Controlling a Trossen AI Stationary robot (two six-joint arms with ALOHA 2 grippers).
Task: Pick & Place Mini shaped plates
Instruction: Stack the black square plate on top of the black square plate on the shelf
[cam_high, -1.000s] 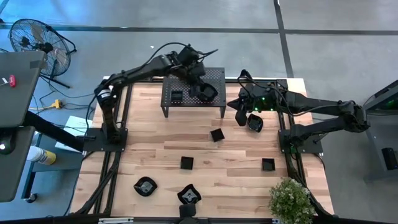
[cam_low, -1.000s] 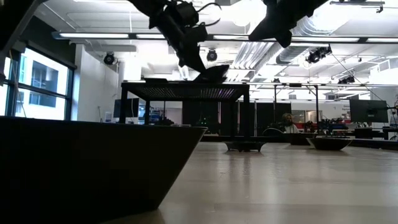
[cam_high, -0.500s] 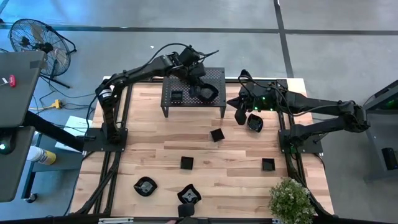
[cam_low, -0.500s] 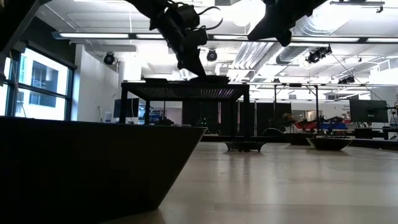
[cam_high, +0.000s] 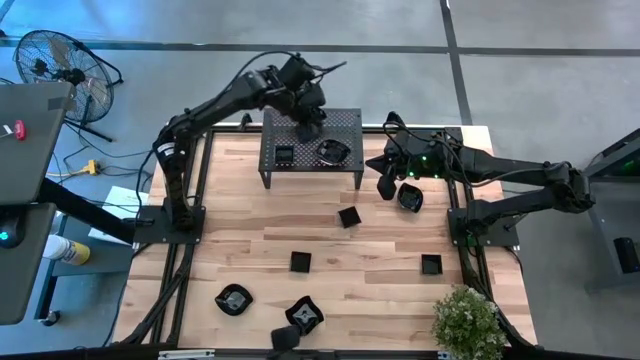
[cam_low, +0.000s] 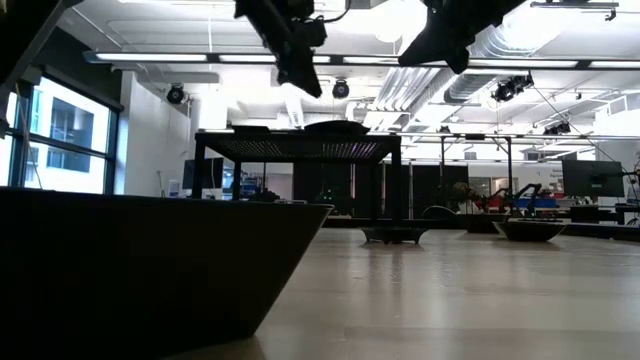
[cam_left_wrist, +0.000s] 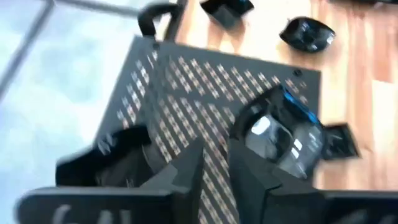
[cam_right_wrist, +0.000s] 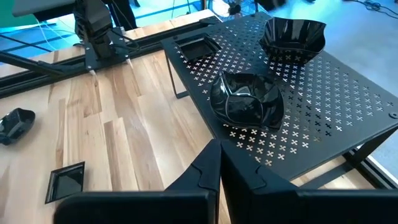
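Several mini shaped plates lie about. On the black perforated rack (cam_high: 310, 145) sit a wavy-rimmed plate (cam_high: 332, 150) (cam_right_wrist: 245, 99), a second wavy one (cam_right_wrist: 292, 37) and a flat square one (cam_high: 285, 155) (cam_right_wrist: 196, 46). Each rests on its base. My left gripper (cam_high: 308, 125) (cam_left_wrist: 214, 158) hangs open above the rack, clear of the wavy plate (cam_left_wrist: 280, 134), with nothing between its fingers. My right gripper (cam_high: 385, 183) (cam_right_wrist: 217, 163) waits shut and empty in the air off the rack's right end, beside a plate (cam_high: 410, 197) on the table.
More plates lie on the wooden table (cam_high: 240, 230): squares (cam_high: 348, 216) (cam_high: 300, 262) (cam_high: 431, 265) and rounded ones (cam_high: 234, 298) (cam_high: 304, 315). A potted plant (cam_high: 468, 322) stands at the near right corner. A fan (cam_high: 60, 65) stands off the table at the far left.
My left gripper held the wavy plate tilted over the rack's right part, set it down level, opened and let go. It then rose clear, drawing back toward the far edge. The plate stays on the rack.
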